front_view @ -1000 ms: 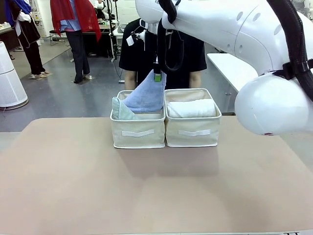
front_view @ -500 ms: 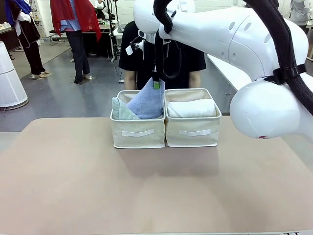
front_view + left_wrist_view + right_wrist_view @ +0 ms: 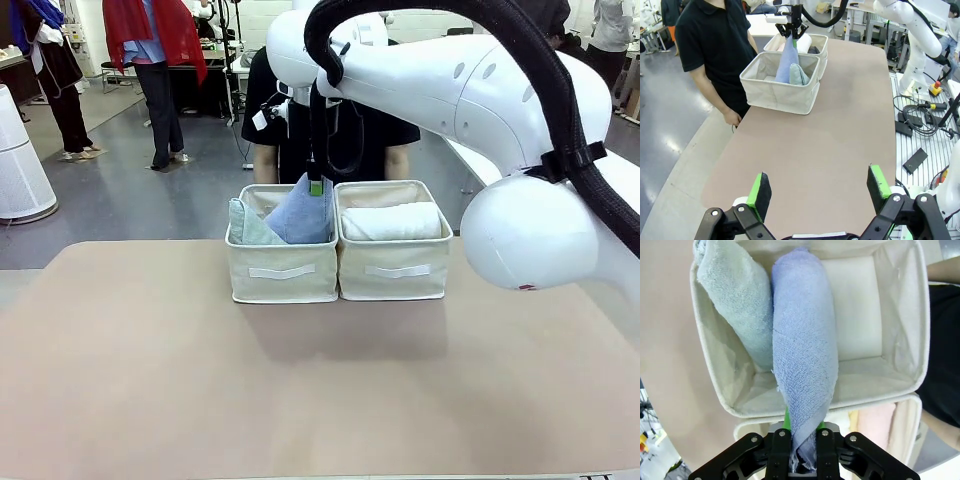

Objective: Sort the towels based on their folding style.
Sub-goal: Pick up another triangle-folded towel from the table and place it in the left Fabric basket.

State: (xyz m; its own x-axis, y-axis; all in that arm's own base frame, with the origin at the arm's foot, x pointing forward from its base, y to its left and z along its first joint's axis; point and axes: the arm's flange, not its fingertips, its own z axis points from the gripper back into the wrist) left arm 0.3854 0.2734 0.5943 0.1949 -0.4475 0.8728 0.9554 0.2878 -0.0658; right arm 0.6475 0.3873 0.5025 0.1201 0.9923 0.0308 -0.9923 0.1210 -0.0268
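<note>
My right gripper [image 3: 316,186] is shut on the tip of the periwinkle blue cone towel [image 3: 301,213], whose lower end rests inside the left cream basket [image 3: 281,270]. From the right wrist view, the blue towel [image 3: 805,365] runs up from my right gripper [image 3: 802,452] beside the pale mint cone towel [image 3: 740,300]. That mint towel [image 3: 247,226] leans at the left basket's left side. A white rolled towel [image 3: 391,221] lies in the right basket [image 3: 392,270], with pink and yellow rolls [image 3: 875,422] beside it. My left gripper [image 3: 817,194] hangs open high above the table.
A person in a black shirt [image 3: 275,110] stands right behind the baskets. The two baskets [image 3: 785,85] sit side by side at the far edge of the tan table [image 3: 300,390]. More people stand far off at the back left.
My right gripper has lowered the blue cone towel into the left basket and drifted slightly left. The left gripper has stayed open.
</note>
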